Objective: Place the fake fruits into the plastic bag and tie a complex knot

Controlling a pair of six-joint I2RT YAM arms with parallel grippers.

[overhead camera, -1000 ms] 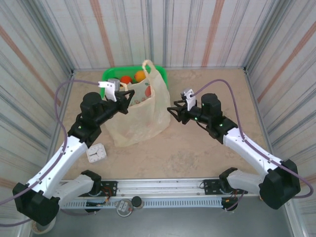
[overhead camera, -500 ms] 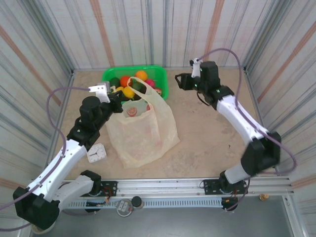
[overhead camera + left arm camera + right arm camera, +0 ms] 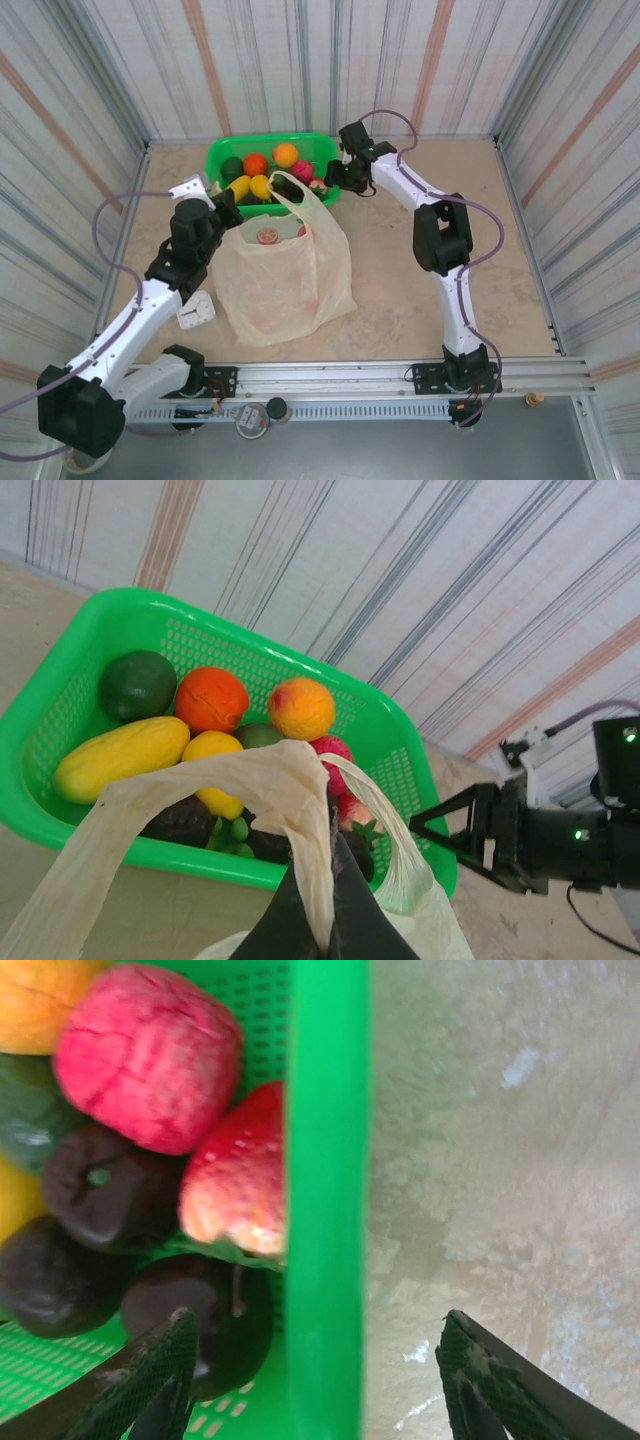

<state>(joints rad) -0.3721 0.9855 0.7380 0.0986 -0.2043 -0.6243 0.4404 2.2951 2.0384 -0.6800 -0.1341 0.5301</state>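
Note:
The plastic bag (image 3: 285, 275) stands in the middle of the table with no fake fruits inside; one printed reddish fruit (image 3: 268, 236) slice shows in its mouth. My left gripper (image 3: 232, 204) is shut on one bag handle (image 3: 275, 785) and holds it up beside the green basket (image 3: 272, 140). Several fake fruits (image 3: 211, 698) lie in the basket: orange, peach, yellow, green, red and dark purple. My right gripper (image 3: 315, 1385) is open and straddles the basket's right rim (image 3: 325, 1160), one finger over a dark purple fruit (image 3: 215, 1325), the other over the table. A strawberry (image 3: 240, 1195) lies just ahead of it.
A small white square device (image 3: 196, 310) lies on the table left of the bag. Striped walls close in the table on three sides. The basket sits against the back wall, touching the bag's far side.
My right arm has swung from beside the bag to the back of the table, reaching the basket's right rim. The bag has settled lower and wider; the left gripper keeps its hold.

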